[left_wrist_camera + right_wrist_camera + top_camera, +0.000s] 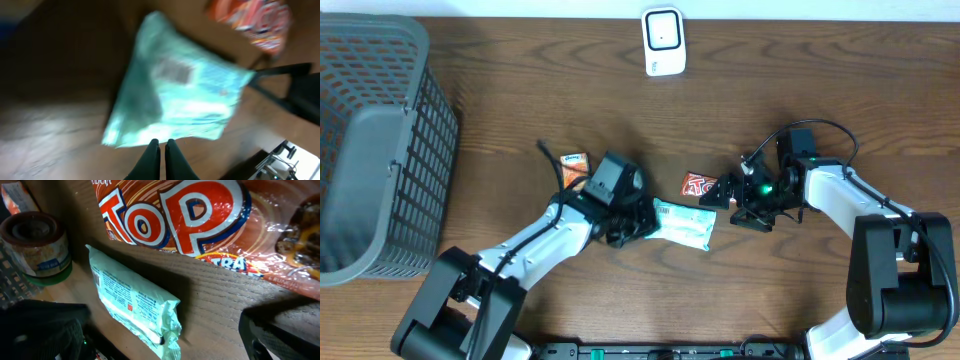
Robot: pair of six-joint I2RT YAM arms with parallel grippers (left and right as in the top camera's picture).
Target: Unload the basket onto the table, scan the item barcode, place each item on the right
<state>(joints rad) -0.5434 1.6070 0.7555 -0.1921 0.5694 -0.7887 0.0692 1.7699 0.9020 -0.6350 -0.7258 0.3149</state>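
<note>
left gripper [161, 148]: pinched shut, tips at near edge of packet [180, 95], grip unclear | right gripper [733, 205]: spread wide, empty, packet just ahead, red wrapper [200, 220] beyond

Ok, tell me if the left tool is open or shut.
Shut. The left wrist view shows the left tool with fingers pressed together, tips at the green packet; any pinch, cannot tell.

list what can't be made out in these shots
Barcode on the mint packet: left wrist view, smeared by motion blur, unreadable.
Orange TOP packet: right wrist view, cut off by the top and right edges.
White device: overhead view, too small to show any detail.
</note>
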